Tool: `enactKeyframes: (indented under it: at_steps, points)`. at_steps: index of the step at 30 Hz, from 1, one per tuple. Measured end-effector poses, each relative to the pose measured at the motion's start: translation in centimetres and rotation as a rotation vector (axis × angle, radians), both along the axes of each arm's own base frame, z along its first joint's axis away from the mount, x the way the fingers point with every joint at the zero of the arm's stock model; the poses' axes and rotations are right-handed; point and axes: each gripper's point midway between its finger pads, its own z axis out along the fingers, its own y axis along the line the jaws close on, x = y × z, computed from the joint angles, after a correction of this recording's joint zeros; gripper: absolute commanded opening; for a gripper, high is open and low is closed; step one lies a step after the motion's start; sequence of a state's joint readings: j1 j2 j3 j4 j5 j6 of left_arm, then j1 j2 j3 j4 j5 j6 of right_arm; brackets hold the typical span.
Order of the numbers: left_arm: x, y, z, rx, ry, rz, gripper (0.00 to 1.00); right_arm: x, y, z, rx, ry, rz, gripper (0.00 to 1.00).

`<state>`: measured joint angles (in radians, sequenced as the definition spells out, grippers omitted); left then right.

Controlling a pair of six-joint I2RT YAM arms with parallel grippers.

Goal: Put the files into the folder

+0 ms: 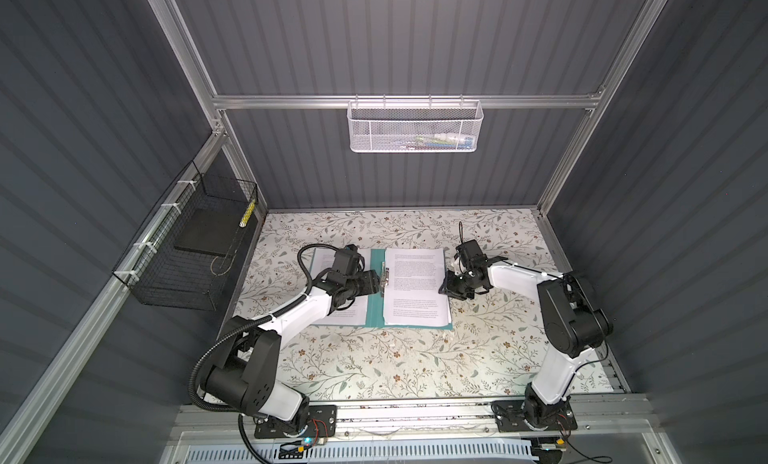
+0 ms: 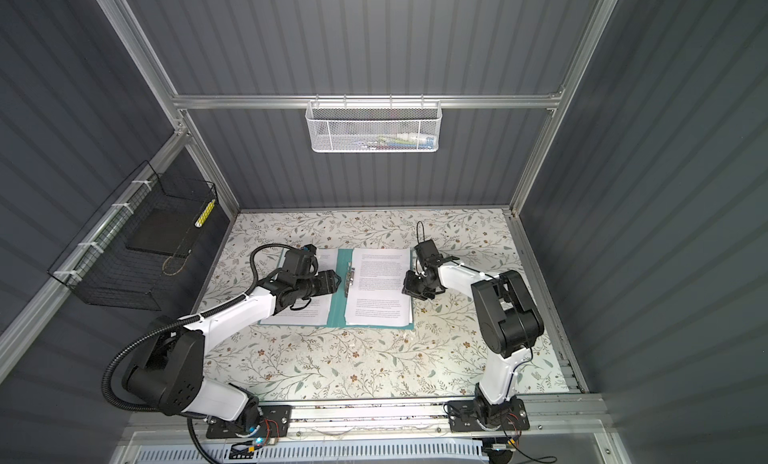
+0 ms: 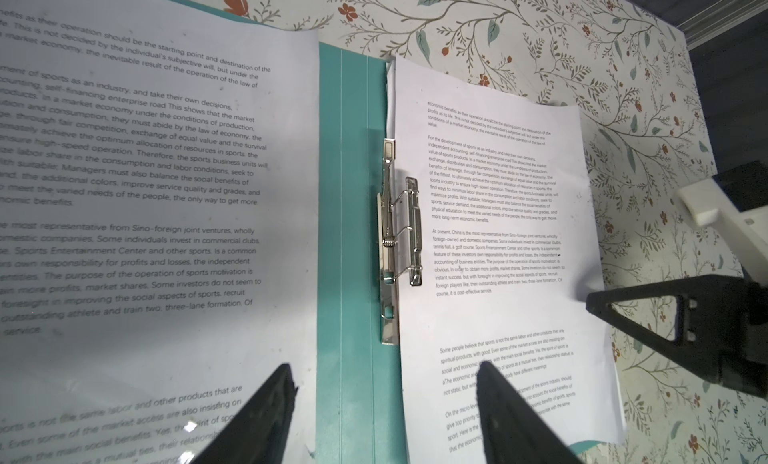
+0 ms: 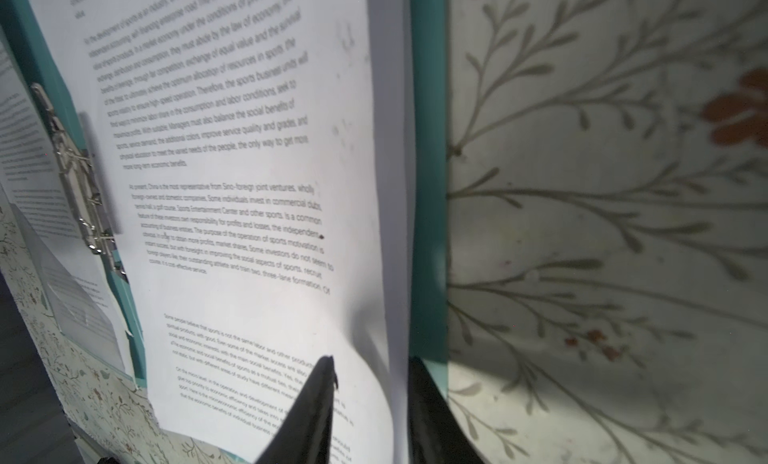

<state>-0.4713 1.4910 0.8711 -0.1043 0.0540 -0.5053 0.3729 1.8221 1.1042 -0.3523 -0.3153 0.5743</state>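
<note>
In both top views you have the folder point(image 1: 375, 312) point(image 2: 337, 312) lying open in the middle of the floral table point(image 1: 374, 366), with the files point(image 1: 415, 283) point(image 2: 380, 283) stacked on its right half. Your left gripper point(image 1: 375, 284) hangs over the spine by the metal clip point(image 1: 385, 277), and your right gripper point(image 1: 444, 286) sits at the files' right edge.

Your left wrist view shows the left gripper point(image 3: 384, 366) spread wide over the spine, holding nothing.

Your right wrist view shows the right gripper point(image 4: 372, 360) partly apart. One finger point(image 4: 320, 391) rests on the top sheet and the other sits just outside the sheets' edge, which buckles up between them, unclamped.
</note>
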Motion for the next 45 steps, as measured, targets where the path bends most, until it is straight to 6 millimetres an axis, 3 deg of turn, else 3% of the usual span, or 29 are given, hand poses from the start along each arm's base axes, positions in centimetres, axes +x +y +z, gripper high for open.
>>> enactKeyframes:
  at_steps: [15,22,24,28,32,35,39,45]
  points:
    - [0.2,-0.2,-0.3,-0.004,0.001,-0.004,0.7,-0.6,-0.3,0.0,-0.018,0.023,0.015,0.41]
    - [0.2,-0.3,-0.3,-0.005,0.002,-0.008,0.71,-1.1,-1.2,-0.1,-0.068,0.033,0.01,0.53]
    - [0.2,-0.3,-0.5,0.001,0.005,-0.011,0.71,-1.1,-1.6,0.7,-0.08,0.017,0.006,0.54]
    - [0.9,-0.6,-1.2,0.021,0.011,-0.025,0.71,-0.7,-2.1,4.2,-0.09,-0.057,-0.014,0.53]
    - [2.6,-1.4,-1.3,0.034,-0.006,-0.049,0.7,1.3,-1.2,8.5,-0.049,-0.162,-0.02,0.49]
    - [4.4,-2.3,-1.4,0.02,-0.028,-0.072,0.7,2.6,0.0,10.5,0.003,-0.208,-0.013,0.46]
    - [6.7,-3.3,-2.1,-0.031,-0.042,-0.105,0.68,2.8,0.9,10.9,0.055,-0.209,-0.006,0.46]
    - [9.3,-3.2,-3.6,-0.147,-0.046,-0.139,0.67,2.6,1.8,11.2,0.108,-0.195,0.01,0.47]
